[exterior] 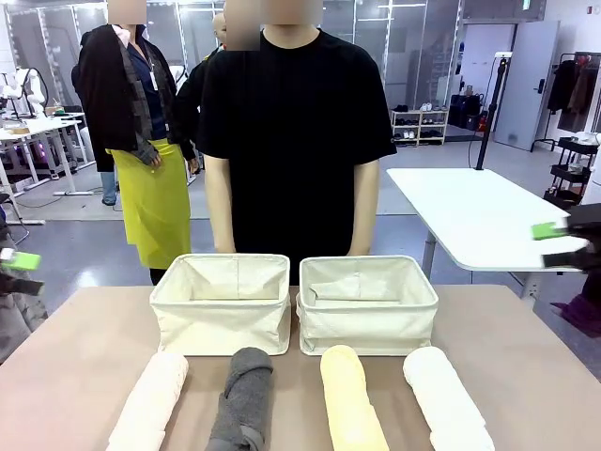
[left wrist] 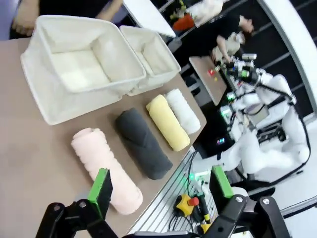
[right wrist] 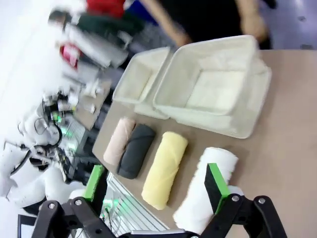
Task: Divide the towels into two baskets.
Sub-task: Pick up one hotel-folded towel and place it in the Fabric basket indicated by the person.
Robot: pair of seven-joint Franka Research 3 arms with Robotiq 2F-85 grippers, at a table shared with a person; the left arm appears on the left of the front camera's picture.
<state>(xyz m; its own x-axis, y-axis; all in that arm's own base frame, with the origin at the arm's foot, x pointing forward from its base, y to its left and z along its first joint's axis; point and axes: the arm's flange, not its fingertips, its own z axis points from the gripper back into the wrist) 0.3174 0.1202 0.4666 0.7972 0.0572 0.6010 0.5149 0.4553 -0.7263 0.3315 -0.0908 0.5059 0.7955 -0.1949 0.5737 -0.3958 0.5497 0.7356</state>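
Observation:
Two cream baskets stand side by side at the table's far middle, the left one (exterior: pixel 223 324) and the right one (exterior: pixel 368 329), both with nothing inside. In front of them four rolled towels lie in a row: pink (exterior: pixel 150 399), dark grey (exterior: pixel 244 399), yellow (exterior: pixel 350 399), white (exterior: pixel 446 399). My left gripper (exterior: pixel 17 271) hovers open at the left edge, well above and apart from the pink towel (left wrist: pixel 104 168). My right gripper (exterior: pixel 556 242) hangs open at the right edge, high over the white towel (right wrist: pixel 208 191). Neither holds anything.
A person in a black shirt (exterior: pixel 291 141) stands just behind the baskets, arms down. Bare brown table (exterior: pixel 75 357) lies to both sides of the towels. A white table (exterior: pixel 470 216) stands farther back on the right.

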